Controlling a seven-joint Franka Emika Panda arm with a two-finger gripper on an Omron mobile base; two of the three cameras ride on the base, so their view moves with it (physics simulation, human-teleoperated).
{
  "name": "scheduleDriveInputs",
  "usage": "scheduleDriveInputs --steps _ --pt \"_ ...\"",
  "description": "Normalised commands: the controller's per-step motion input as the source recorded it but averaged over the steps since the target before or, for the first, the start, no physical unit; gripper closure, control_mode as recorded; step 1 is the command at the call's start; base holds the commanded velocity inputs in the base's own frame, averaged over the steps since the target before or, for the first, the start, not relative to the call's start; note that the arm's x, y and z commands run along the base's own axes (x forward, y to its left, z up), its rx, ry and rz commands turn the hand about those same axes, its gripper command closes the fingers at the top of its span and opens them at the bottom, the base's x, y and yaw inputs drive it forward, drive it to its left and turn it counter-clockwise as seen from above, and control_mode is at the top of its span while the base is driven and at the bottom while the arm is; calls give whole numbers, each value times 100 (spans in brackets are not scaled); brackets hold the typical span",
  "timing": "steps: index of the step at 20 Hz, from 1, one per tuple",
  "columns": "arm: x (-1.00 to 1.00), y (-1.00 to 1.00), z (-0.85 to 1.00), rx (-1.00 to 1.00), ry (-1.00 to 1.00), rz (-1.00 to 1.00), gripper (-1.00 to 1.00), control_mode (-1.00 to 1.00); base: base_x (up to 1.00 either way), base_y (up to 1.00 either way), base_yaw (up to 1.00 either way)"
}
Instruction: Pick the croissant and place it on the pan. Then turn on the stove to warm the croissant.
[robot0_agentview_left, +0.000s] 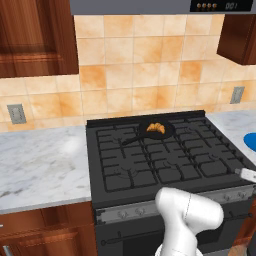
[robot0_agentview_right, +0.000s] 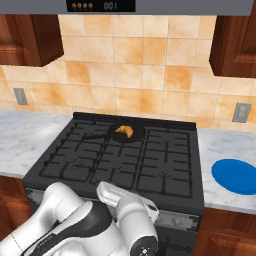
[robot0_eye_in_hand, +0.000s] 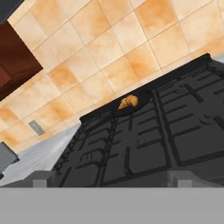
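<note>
White arm (robot0_agentview_right: 90, 225) hides stove (robot0_agentview_right: 120, 160) knobs; croissant (robot0_agentview_right: 124, 131) sits in pan (robot0_agentview_right: 131, 137).

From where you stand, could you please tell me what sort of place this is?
A home kitchen, rendered rather than real. A black gas stove sits between marble counters, with a croissant in a pan on a back burner, tan wall tiles behind and wooden cabinets above.

The arm (robot0_agentview_right: 85, 225) is glossy white, built of rounded, bulbous segments, with a dark grey band at one joint and a round dark cap on another. Below the stove (robot0_agentview_left: 165, 160), a smooth white domed link (robot0_agentview_left: 187, 215) rises. No cables can be made out, but small pale lettering shows on the band and screw-like dots on the cap.
</note>
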Motion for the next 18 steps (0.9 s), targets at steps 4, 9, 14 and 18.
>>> scheduleDriveInputs --steps 4,9,14,18 --pt "-46 -13 -31 0 0 0 -100 -100 0 0 0" --pt "-42 -6 -34 -5 -4 0 -100 -100 0 0 0" --pt "-23 0 -41 -10 -7 0 -100 -100 0 0 0" --pt "-6 0 -44 -10 -6 -1 -100 -100 0 0 0"
